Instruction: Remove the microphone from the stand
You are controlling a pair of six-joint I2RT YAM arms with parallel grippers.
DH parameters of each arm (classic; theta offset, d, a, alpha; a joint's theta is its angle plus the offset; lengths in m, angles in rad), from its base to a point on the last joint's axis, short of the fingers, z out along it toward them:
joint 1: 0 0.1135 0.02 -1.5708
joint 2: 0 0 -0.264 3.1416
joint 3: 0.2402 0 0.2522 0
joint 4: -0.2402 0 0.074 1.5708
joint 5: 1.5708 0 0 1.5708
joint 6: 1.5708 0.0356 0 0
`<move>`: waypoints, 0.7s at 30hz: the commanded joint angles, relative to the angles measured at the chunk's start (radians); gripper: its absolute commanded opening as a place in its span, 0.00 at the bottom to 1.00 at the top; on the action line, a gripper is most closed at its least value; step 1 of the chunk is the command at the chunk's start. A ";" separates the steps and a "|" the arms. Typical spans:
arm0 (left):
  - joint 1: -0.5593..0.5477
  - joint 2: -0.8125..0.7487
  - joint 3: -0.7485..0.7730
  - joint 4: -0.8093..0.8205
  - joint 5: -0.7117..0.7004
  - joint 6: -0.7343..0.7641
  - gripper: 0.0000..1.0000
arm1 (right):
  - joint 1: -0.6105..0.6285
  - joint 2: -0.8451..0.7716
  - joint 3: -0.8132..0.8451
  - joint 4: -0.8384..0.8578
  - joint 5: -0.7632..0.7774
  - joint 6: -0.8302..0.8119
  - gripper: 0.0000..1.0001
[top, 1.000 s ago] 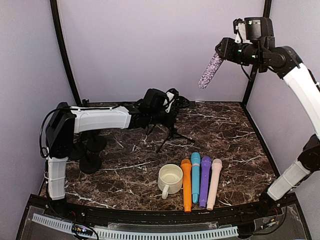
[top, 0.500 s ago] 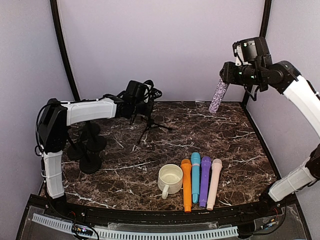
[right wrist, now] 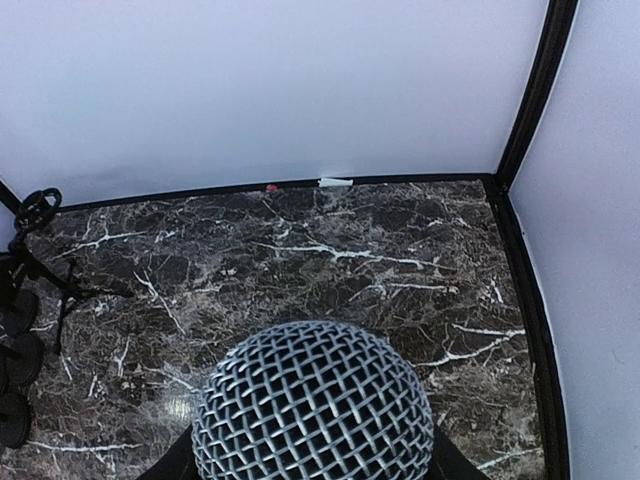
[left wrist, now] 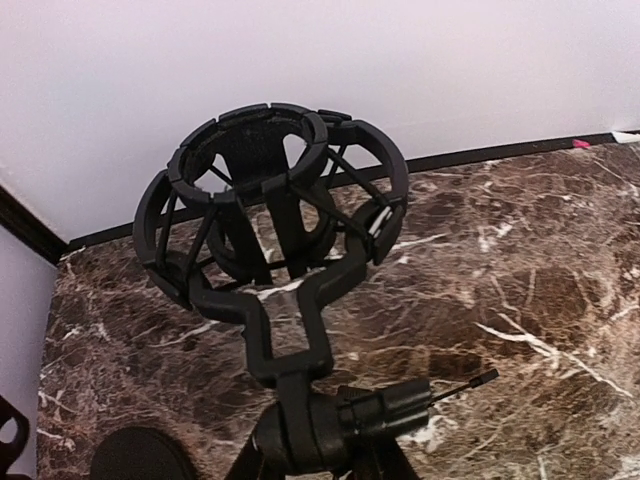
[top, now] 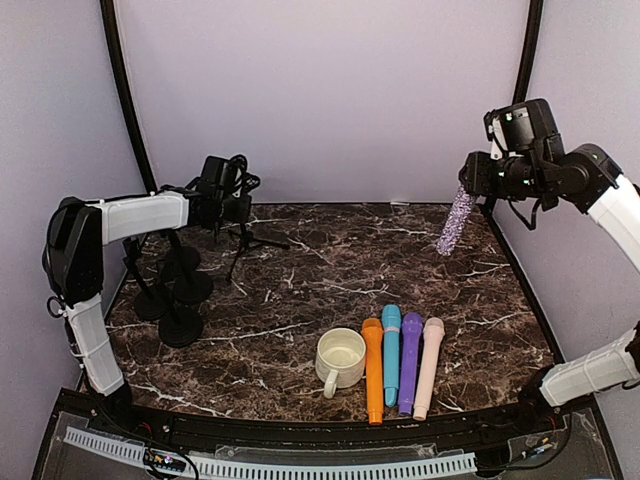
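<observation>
The glittery silver microphone point(top: 454, 223) hangs handle-down over the back right of the table, with my right gripper point(top: 478, 184) shut on its upper end. The right wrist view is filled at the bottom by its mesh head point(right wrist: 315, 402), with dark fingers point(right wrist: 168, 466) at either side. The black tripod stand point(top: 243, 238) with its empty ring cradle point(left wrist: 270, 200) is at the back left. My left gripper point(top: 225, 202) is shut on the stand's stem just below the cradle. Its fingers are hidden in the left wrist view.
A cream mug point(top: 340, 358) and several coloured microphones point(top: 400, 362) lie side by side near the front middle. Black round-based stands point(top: 178, 305) crowd the left side. Dark frame posts and lilac walls close in the back corners.
My left arm has swung the tripod stand from the table's middle to the back left. My right arm has lowered the microphone and carried it right.
</observation>
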 commanded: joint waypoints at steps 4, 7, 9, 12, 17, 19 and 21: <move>0.122 0.019 -0.082 -0.220 -0.068 0.068 0.00 | -0.014 -0.076 -0.069 -0.039 -0.017 0.056 0.15; 0.124 0.024 -0.062 -0.222 -0.022 0.072 0.05 | -0.015 -0.094 -0.092 -0.041 -0.033 0.073 0.15; 0.124 0.024 -0.043 -0.235 -0.008 0.068 0.20 | -0.015 -0.100 -0.101 -0.047 -0.051 0.084 0.15; 0.124 0.019 -0.008 -0.259 0.006 0.072 0.48 | -0.015 -0.102 -0.098 -0.084 -0.059 0.097 0.15; 0.124 -0.014 0.094 -0.313 0.059 0.127 0.76 | -0.015 -0.111 -0.085 -0.194 -0.064 0.125 0.16; 0.124 -0.035 0.129 -0.340 0.078 0.148 0.79 | -0.015 -0.114 -0.085 -0.238 -0.075 0.140 0.16; 0.124 -0.066 0.150 -0.363 0.112 0.164 0.80 | -0.016 -0.121 -0.097 -0.269 -0.091 0.156 0.16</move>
